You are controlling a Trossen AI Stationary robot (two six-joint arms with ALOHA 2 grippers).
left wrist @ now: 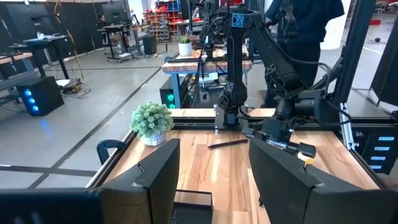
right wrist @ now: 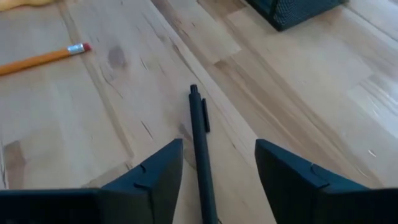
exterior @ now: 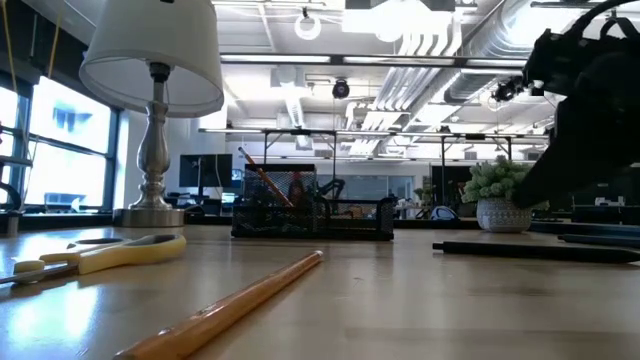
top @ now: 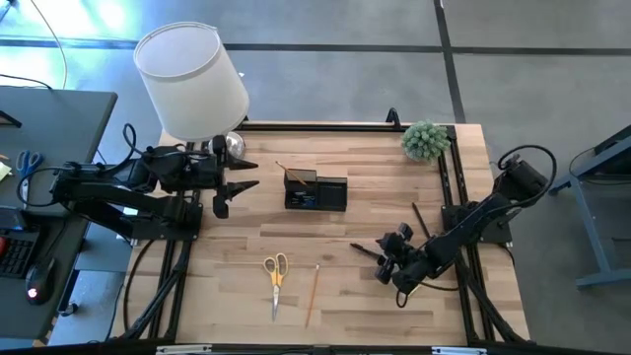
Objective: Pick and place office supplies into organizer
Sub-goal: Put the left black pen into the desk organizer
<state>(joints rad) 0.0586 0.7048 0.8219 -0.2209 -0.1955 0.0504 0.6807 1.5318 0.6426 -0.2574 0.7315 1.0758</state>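
Note:
A dark pen (right wrist: 202, 149) lies flat on the wooden table, and my right gripper (right wrist: 217, 152) slants down over it, open, one finger on each side without touching. In the high view this gripper (top: 386, 258) is at the right front, with the pen's free end (top: 365, 249) toward the table's middle. The black organizer (top: 315, 190) stands mid-table with a pencil (top: 288, 174) leaning in it. Yellow-handled scissors (top: 275, 272) and a wooden pencil (top: 313, 293) lie near the front edge. My left gripper (top: 235, 187) hovers open at the left, above the table.
A white-shaded lamp (top: 192, 79) stands at the far left corner and a small potted plant (top: 426, 140) at the far right. A second dark stick (top: 421, 219) lies by the right arm. A person (left wrist: 305, 18) stands beyond the table's right side.

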